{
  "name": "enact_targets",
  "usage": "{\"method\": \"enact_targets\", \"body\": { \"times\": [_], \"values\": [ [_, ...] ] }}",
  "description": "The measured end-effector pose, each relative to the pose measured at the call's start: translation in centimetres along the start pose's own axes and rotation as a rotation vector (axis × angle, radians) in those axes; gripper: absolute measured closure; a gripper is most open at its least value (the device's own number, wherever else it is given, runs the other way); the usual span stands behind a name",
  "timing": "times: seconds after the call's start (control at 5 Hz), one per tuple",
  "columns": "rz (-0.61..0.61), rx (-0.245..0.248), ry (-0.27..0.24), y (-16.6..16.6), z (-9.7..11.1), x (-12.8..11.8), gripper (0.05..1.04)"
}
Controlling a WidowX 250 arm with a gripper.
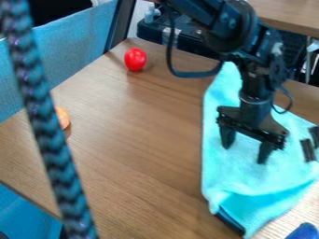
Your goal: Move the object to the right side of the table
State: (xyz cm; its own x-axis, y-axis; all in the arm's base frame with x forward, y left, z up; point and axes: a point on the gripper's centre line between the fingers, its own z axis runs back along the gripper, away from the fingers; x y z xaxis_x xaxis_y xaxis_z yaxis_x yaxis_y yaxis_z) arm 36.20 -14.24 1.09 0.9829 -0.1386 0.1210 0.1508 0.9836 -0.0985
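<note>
On the camera view's clock face, with twelve at its top edge, the wooden table (143,154) spreads through the middle, and the black arm (233,28) comes in near one. A turquoise cloth (230,177) covers much of the table's right side, and a braided cord (46,121) crosses in front from eleven toward seven. The gripper (244,154) hangs over the cloth, toward four, its two fingers spread with nothing gripped between them; whether their tips touch the cloth, one cannot tell. They are parted along a line from ten to four. The task does not name its object, but the likeliest is the cloth under the gripper; a red oval thing (135,59) sits bare on the wood between ten and eleven o'clock from the gripper and well apart from it. An orange thing (61,117), partly behind the cord and a little past nine from the gripper, could be meant instead. For the red or the orange thing, the gripper would have to cross leftward off the cloth first, then carry its load back.
</note>
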Motion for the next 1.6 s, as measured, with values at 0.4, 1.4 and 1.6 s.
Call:
{"method": "enact_targets", "body": {
  "times": [0.4,1.4,1.6],
  "values": [
    [-0.037,-0.012,-0.013,-1.6,0.1,-1.2,0.083],
    [-0.188,-0.029,0.056,2.3,2.0,-2.7,0.085],
    [-0.176,-0.035,0.037,2.9,2.0,-2.3,0.085]
  ]
}}
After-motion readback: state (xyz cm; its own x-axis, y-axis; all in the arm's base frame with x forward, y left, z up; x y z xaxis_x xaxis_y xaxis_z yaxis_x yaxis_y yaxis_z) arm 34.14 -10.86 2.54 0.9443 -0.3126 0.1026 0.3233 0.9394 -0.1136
